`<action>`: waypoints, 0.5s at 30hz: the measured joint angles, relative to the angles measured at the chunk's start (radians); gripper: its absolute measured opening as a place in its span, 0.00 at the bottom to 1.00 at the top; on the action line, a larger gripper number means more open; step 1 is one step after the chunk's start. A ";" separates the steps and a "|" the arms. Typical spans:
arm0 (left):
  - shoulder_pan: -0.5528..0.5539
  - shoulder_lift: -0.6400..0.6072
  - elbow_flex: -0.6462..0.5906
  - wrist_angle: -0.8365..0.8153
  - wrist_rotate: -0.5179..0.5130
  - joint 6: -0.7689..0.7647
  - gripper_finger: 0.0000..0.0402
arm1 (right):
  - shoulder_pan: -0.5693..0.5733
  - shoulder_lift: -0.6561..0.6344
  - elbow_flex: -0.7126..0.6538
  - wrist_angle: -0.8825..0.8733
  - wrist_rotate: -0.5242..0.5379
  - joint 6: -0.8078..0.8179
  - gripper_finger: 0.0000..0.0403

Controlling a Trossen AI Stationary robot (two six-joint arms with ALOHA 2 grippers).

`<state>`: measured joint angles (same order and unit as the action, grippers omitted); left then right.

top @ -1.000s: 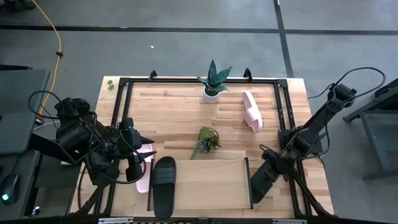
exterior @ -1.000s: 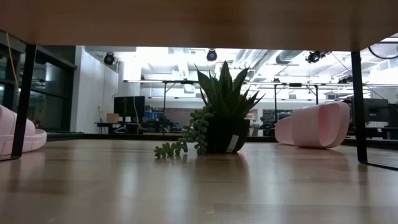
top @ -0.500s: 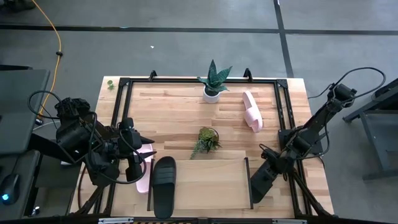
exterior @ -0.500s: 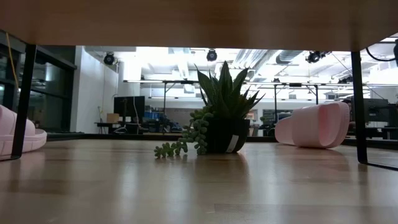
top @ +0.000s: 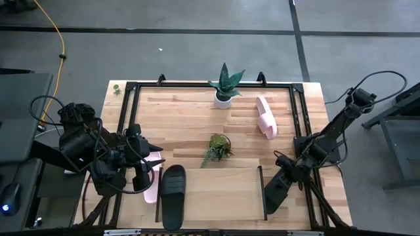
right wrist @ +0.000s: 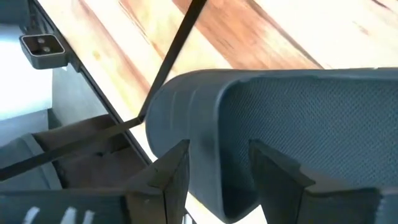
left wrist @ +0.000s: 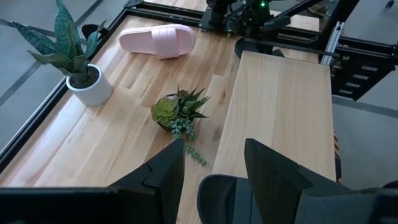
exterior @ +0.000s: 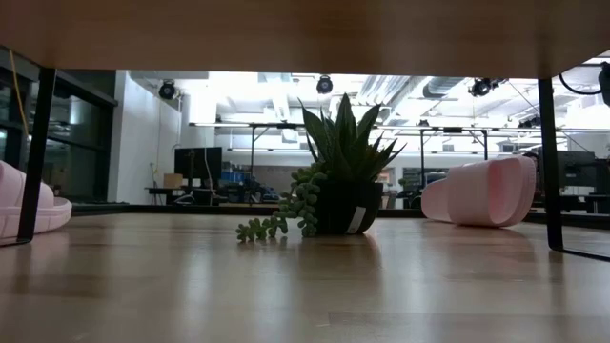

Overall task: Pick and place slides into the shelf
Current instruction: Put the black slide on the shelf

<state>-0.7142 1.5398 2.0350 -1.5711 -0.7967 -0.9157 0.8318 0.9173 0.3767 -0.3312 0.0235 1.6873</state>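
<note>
Right wrist view: black slide at the shelf's right panel

The right gripper [right wrist: 217, 157] straddles the rim of a matte, pebble-textured black foam slide [right wrist: 298, 118]; it does not grip it yet. The slide lies just outside the thin black right panel [right wrist: 180, 37] of the light-wood shelf [top: 216, 187], long axis parallel to it, so it must go leftward. The left gripper [top: 143, 177] waits, partly open, over the shelf's left end.
</note>
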 joint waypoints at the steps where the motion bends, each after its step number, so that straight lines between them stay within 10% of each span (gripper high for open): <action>1: 0.000 0.000 0.000 0.000 0.000 0.002 0.38 | 0.000 0.000 0.000 0.003 0.000 0.008 0.38; 15: 0.000 0.000 0.000 0.000 0.003 0.002 0.38 | 0.002 0.000 0.000 0.006 -0.014 -0.009 0.38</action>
<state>-0.7143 1.5398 2.0350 -1.5711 -0.7933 -0.9134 0.8333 0.9175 0.3767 -0.3255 0.0094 1.6779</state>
